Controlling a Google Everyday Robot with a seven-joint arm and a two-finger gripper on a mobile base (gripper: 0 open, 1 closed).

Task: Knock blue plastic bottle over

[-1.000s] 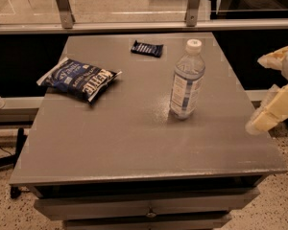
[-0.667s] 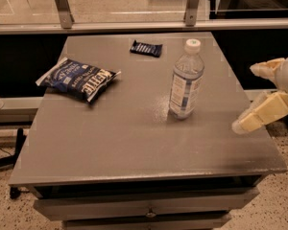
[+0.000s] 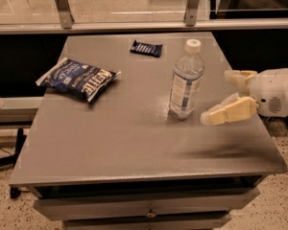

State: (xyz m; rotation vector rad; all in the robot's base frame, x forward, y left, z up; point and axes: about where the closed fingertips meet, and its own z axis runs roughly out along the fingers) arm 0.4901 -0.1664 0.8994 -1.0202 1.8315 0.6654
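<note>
The arm (image 3: 278, 92) is running off the right edge. The gripper (image 3: 216, 97), fingers spread wide and empty, is hovering just right of the blue plastic bottle (image 3: 186, 80), which is standing upright, clear and white-capped, on the table (image 3: 110, 143).

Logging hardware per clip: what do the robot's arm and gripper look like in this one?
The gripper, over the right side of the table beside the blue plastic bottle, has two pale cream, tapered fingers. They join a white, rounded wrist housing with a small slotted vent. No cables or readable markings show; the rest of the arm is out of frame.
</note>
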